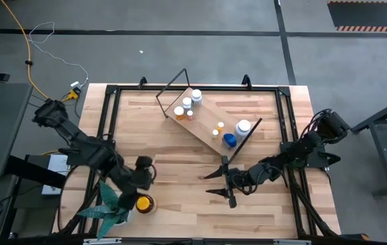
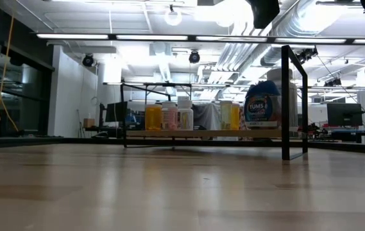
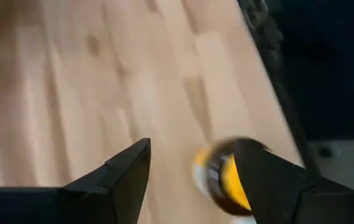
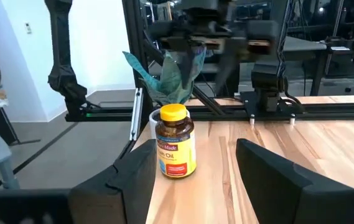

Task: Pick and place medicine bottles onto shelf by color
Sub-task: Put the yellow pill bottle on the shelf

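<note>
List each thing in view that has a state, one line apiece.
Left gripper: open, above the amber bottle.
Right gripper: open, empty, raised over the table.
Amber bottle: upright, yellow cap on, off the shelf.
Shelf: holds several capped bottles.
Plant: at the table's near left corner.

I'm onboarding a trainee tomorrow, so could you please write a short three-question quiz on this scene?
1. True or false: the amber bottle stands on the shelf.
2. Which claw is nearer the amber bottle? A) left B) right
3. Fill in: beside the amber bottle stands a green ____.

Key: 1. False; it stands on the table, off the shelf. 2. A. 3. plant.
</note>
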